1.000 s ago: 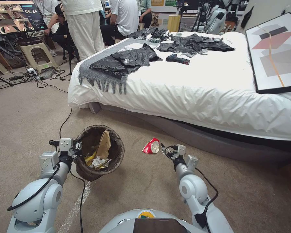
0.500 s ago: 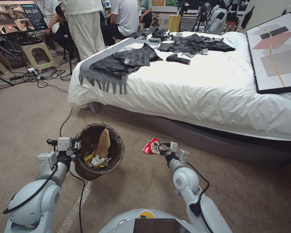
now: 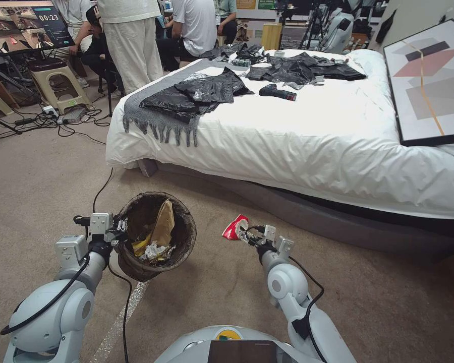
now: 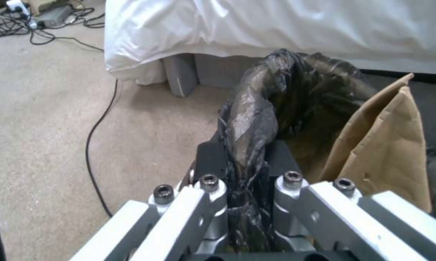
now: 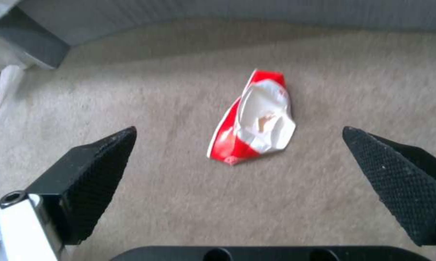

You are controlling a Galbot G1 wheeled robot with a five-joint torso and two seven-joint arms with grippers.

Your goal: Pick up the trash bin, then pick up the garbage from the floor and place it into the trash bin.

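The trash bin point(image 3: 155, 237) hangs tilted above the floor point(image 3: 227, 287), its dark liner bag folded over the rim, holding tan paper, yellow wrappers and white tissue. 1 crumpled red-and-white packet point(image 5: 256, 119) lies flat on the beige carpet near the bed's base.

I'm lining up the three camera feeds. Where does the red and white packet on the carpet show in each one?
Head view: the red and white packet lies on the carpet just ahead of the open right gripper, to the right of the trash bin.
Left wrist view: not in it.
Right wrist view: the packet lies mid-picture, between the fingers.
Shared landmark: the bed's grey base.
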